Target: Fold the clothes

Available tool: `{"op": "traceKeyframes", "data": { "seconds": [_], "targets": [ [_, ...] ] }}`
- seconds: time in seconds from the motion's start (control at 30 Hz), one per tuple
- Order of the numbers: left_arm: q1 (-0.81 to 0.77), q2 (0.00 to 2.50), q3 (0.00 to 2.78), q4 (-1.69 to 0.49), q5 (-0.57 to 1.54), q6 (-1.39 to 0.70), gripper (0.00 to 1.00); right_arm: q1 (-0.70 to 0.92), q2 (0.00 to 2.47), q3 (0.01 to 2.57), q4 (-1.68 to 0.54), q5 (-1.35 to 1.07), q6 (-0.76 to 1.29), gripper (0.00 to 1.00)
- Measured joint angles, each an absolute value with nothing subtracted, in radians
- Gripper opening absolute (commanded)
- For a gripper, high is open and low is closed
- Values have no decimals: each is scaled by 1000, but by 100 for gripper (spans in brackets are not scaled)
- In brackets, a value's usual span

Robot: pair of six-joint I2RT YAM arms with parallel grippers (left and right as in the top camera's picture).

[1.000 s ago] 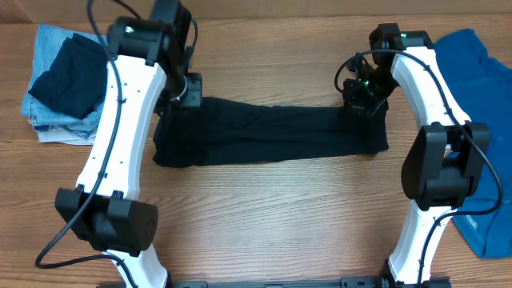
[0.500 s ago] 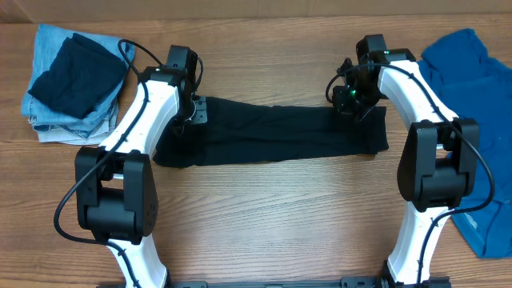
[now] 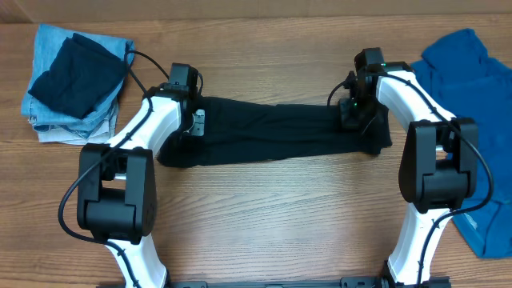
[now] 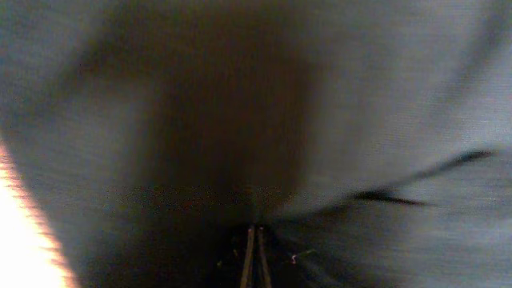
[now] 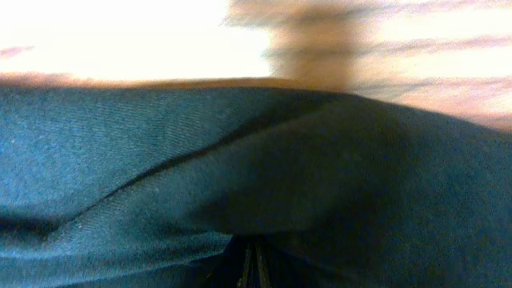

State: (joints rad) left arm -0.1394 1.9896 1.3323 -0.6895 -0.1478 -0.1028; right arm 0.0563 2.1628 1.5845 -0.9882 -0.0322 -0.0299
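Overhead: black garment (image 3: 272,132) lies stretched in a long band across the middle of the table (image 3: 264,216). The left gripper (image 3: 194,124) is at its left end and the right gripper (image 3: 352,118) at its right end, both down on the cloth. Far left there is a folded denim piece (image 3: 48,120) with a dark folded item (image 3: 76,68) on top. At the right edge lies a blue garment (image 3: 472,72), unfolded.

Left wrist: blurred, cloth fills the frame. The fingertips are pinched together on the black fabric, with a crease running in toward them.

Right wrist: jaws shut and pressed down on the black fabric, folds converging at the tips. A bright strip of table shows beyond the cloth edge.
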Motion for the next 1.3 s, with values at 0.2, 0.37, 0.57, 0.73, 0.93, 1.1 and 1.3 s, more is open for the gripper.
{"op": "traceKeyframes", "data": {
  "seconds": [0.2, 0.37, 0.57, 0.73, 0.93, 1.1, 1.3],
  "targets": [
    [-70, 1990, 1330, -669, -163, -48, 4, -49, 2162, 1584, -942, 21, -14, 15],
    [-70, 1990, 1465, -809, -162, -46, 4, -36, 2162, 1584, -929, -4, -3, 38],
    [-96, 1986, 1732, -1027, 13, -96, 5, 24, 2162, 1584, -905, -4, -1, 49],
    [-184, 1982, 1602, -956, 141, -106, 4, 84, 2162, 1651, -996, -47, 7, 52],
    [-193, 1983, 1393, -757, 151, -110, 5, 91, 2162, 1665, -1037, -91, 28, 52],
    [-188, 1983, 1311, -646, 47, -78, 5, 91, 2133, 1665, -1111, -128, 30, 54],
    [-74, 1983, 1310, -631, -6, 20, 4, 92, 2079, 1666, -1140, -121, 29, 57]
  ]
}}
